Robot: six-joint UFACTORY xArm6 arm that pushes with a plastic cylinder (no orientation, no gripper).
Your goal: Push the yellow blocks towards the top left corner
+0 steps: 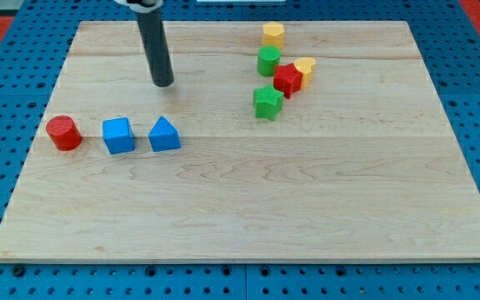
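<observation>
Two yellow blocks lie in the upper right part of the wooden board (248,208). A yellow hexagonal block (273,34) is nearest the view's top. A yellow heart-like block (306,71) touches the right side of a red star block (287,80). My tip (164,83) is at the end of the dark rod, in the upper left part of the board. It is well left of both yellow blocks and touches no block. It is above the blue blocks.
A green cylinder (268,61) sits between the yellow hexagon and the red star. A green star (267,102) lies below them. At the left, in a row: a red cylinder (63,132), a blue cube (118,135), a blue triangular block (164,134).
</observation>
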